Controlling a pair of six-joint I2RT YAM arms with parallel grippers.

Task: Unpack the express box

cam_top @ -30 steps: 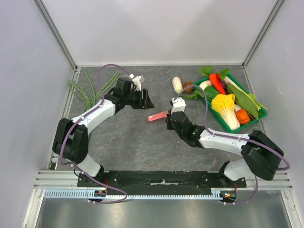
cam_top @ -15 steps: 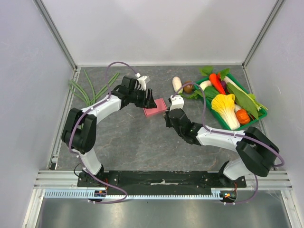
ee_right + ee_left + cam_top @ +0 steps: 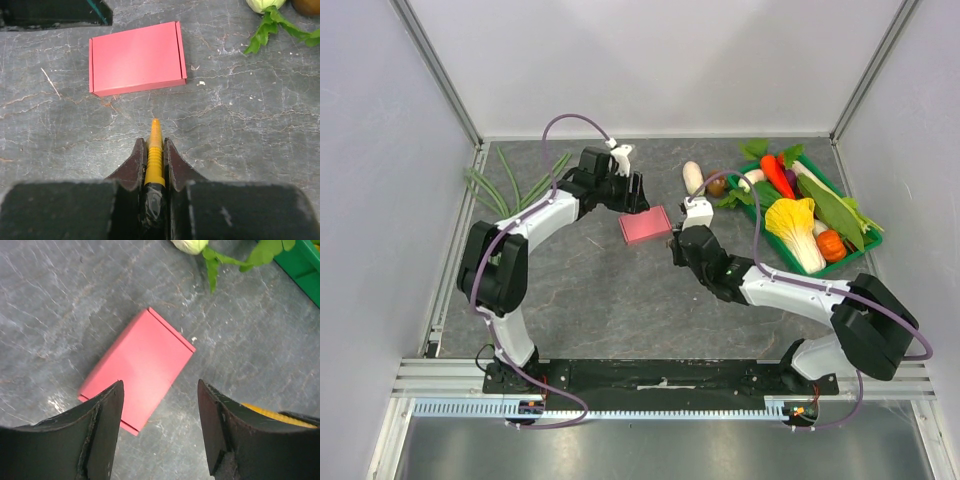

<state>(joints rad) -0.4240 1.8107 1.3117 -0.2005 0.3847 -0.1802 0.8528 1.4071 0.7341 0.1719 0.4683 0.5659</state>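
Observation:
The express box (image 3: 644, 225), flat and pink-red, lies closed on the grey table between the two grippers. It also shows in the left wrist view (image 3: 137, 370) and the right wrist view (image 3: 135, 57). My left gripper (image 3: 628, 193) is open and empty, just behind the box's far-left side; in its wrist view the gripper (image 3: 160, 390) hangs over the box's near corner. My right gripper (image 3: 680, 245) is shut on the yellow-and-black utility knife (image 3: 155, 150). The knife's tip points at the box from a short way off, not touching it.
A green tray (image 3: 868, 243) of toy vegetables stands at the right. A white radish (image 3: 692, 178) and a brown mushroom (image 3: 717, 185) lie beside it. Green beans (image 3: 510, 185) lie at the far left. Walls close in three sides.
The box was tilted on edge in front of my left gripper, then came down flat on the table. The left gripper has drawn back from it a little. The right gripper barely moved.

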